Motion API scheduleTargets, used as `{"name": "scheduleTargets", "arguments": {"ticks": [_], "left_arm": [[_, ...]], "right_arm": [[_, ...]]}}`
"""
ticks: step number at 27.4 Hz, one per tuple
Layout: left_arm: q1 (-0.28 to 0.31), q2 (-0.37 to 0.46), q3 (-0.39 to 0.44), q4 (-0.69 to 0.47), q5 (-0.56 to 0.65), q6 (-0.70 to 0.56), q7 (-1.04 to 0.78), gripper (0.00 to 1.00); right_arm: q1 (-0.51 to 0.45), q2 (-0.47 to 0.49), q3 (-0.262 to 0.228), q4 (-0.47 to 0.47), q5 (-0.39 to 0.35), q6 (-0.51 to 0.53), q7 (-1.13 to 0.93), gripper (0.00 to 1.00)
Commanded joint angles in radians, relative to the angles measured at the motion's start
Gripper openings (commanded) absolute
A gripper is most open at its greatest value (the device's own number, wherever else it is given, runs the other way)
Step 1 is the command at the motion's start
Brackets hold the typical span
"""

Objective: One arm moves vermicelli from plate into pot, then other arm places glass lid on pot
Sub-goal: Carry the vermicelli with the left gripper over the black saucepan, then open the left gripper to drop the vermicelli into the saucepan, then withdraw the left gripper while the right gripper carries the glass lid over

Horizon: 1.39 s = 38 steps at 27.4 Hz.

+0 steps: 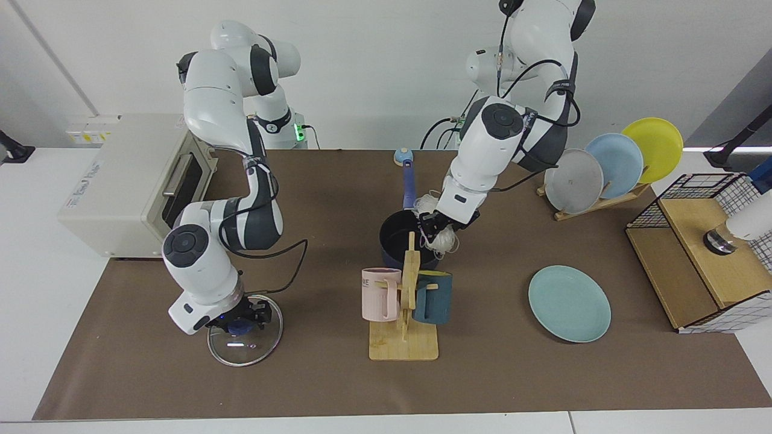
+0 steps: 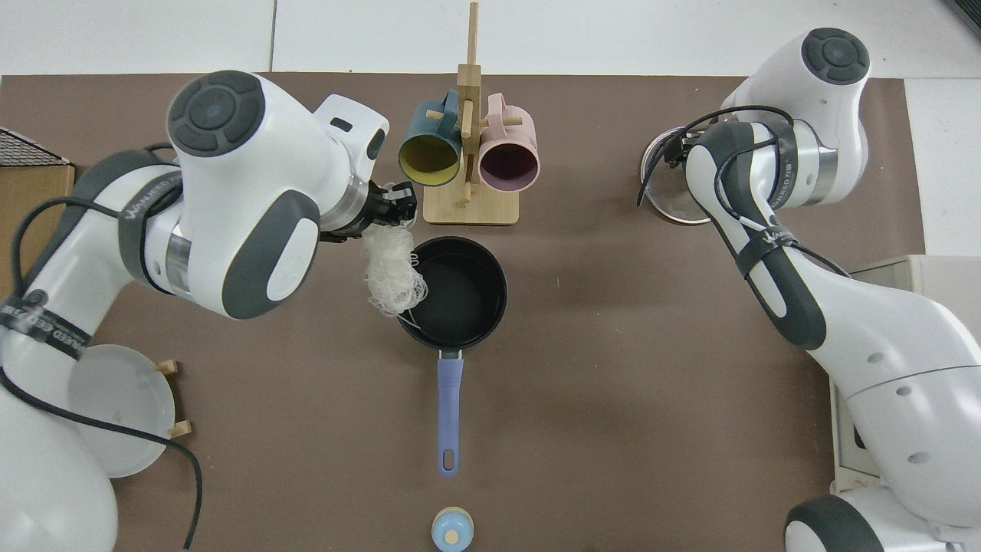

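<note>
Vermicelli (image 1: 439, 238): off plate (image 1: 569, 303), pinched in left gripper (image 1: 429, 227) at pot (image 1: 395, 238) rim, unreleased; right gripper (image 1: 240, 318) closing on glass lid (image 1: 244, 346) knob, tabletop-bound.

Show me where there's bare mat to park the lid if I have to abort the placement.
Bare mat lies between the glass lid, where the right gripper sits, and the mug rack, and between the rack and the plate. It is crowded at the pot, where the left gripper holds the vermicelli over its rim.
</note>
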Motion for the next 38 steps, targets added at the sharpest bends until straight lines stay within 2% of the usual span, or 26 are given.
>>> {"name": "scheduleTargets", "arguments": {"ticks": [1, 2, 16, 19, 20, 21, 23, 24, 30, 34, 38], "left_arm": [[0.004, -0.046, 0.0, -0.102, -0.006, 0.098, -0.042, 0.0], [-0.004, -0.04, 0.0, -0.107, -0.006, 0.112, -0.056, 0.0], [-0.027, 0.0, -0.002, -0.17, -0.003, 0.221, -0.067, 0.01], [-0.027, -0.001, -0.002, -0.185, -0.003, 0.223, -0.067, 0.16], [-0.028, 0.0, -0.002, -0.185, -0.003, 0.226, -0.07, 0.26], [-0.027, 0.0, 0.0, -0.185, -0.003, 0.23, -0.076, 0.45], [-0.027, 0.002, 0.0, -0.184, 0.012, 0.239, -0.074, 0.9], [-0.027, 0.002, 0.0, -0.18, 0.016, 0.238, -0.073, 0.99], [-0.013, -0.017, 0.007, -0.124, 0.018, 0.198, -0.065, 0.99], [0.011, -0.017, 0.017, -0.009, 0.021, 0.054, -0.024, 0.99], [0.054, -0.02, 0.021, 0.076, 0.02, -0.081, 0.114, 0.99]], "right_arm": [[-0.006, -0.008, 0.01, -0.011, -0.015, 0.01, -0.021, 0.05], [-0.006, -0.008, 0.01, -0.011, -0.015, 0.01, -0.021, 0.0], [-0.012, -0.023, 0.01, -0.012, -0.012, 0.0, -0.022, 0.0], [-0.012, -0.045, 0.01, -0.012, -0.004, -0.012, -0.022, 0.0], [-0.012, -0.051, 0.01, -0.012, -0.002, -0.016, -0.022, 0.0], [-0.012, -0.06, 0.01, -0.014, -0.001, -0.021, -0.022, 0.0], [-0.014, -0.078, 0.01, -0.02, 0.005, -0.039, -0.019, 0.0], [-0.011, -0.091, 0.01, -0.023, 0.007, -0.05, -0.018, 0.0], [-0.015, -0.184, 0.01, -0.087, 0.008, -0.081, -0.018, 0.0], [-0.012, -0.267, 0.01, -0.167, 0.01, -0.089, -0.018, 0.0], [-0.005, -0.35, 0.01, -0.238, 0.008, -0.104, -0.015, 0.0]]}}
